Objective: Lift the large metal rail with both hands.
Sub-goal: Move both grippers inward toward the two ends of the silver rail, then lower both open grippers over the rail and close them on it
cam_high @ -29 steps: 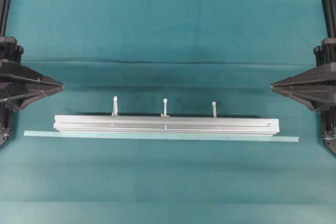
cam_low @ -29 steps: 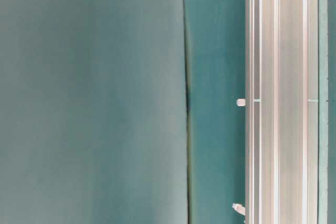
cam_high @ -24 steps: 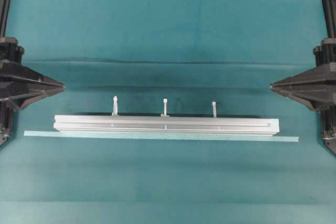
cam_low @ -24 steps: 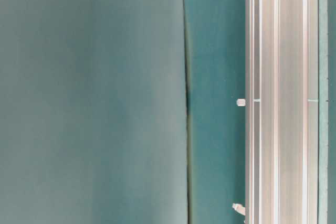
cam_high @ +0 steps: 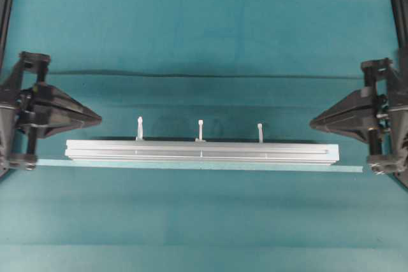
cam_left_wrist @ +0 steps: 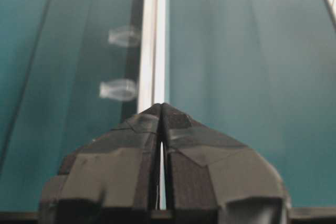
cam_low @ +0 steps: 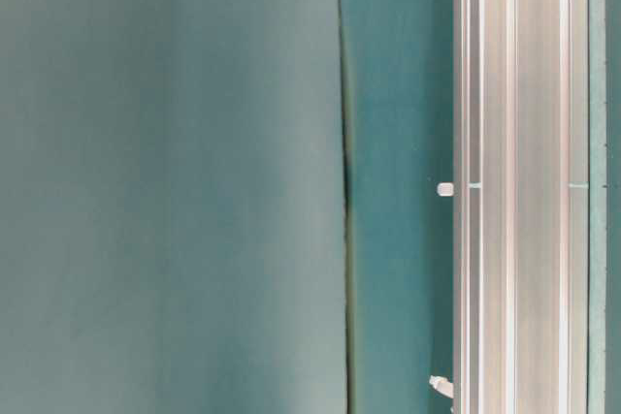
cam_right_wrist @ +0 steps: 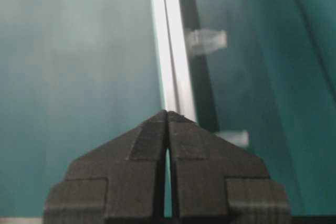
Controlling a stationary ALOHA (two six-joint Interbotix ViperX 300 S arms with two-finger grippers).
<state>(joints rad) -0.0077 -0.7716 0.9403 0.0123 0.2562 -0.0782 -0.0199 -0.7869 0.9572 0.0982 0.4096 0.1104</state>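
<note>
Silver aluminium rail [cam_high: 201, 152] is lying flat across the middle of the teal cloth [cam_high: 204, 36], running left to right in the overhead view, grooves going lengthwise. Three white zip ties [cam_high: 200, 129] are sticking out of its far side, one toward the left, one about in the middle, one toward the right. Just beside its near edge a thin pale tape strip [cam_high: 347, 169] is lying parallel to it, poking out past the rail's right end. The left gripper [cam_high: 95, 119] is sitting at the left edge, tip pointing right toward the rail's left end, near it but a bit on the far side and not touching. The right gripper [cam_high: 314, 123] is mirroring that at the right edge, pointing left, also close to the rail's end but apart from it. Both are clenched with nothing in them; in the wrist views the fingers [cam_left_wrist: 184, 145] of the left one and the fingers [cam_right_wrist: 147, 140] of the right are pressing together into a point, with the rail running away right beyond the tip. The table-level view is just showing the rail [cam_low: 514, 181] up close on the cloth, with two of the ties showing along its side.
</note>
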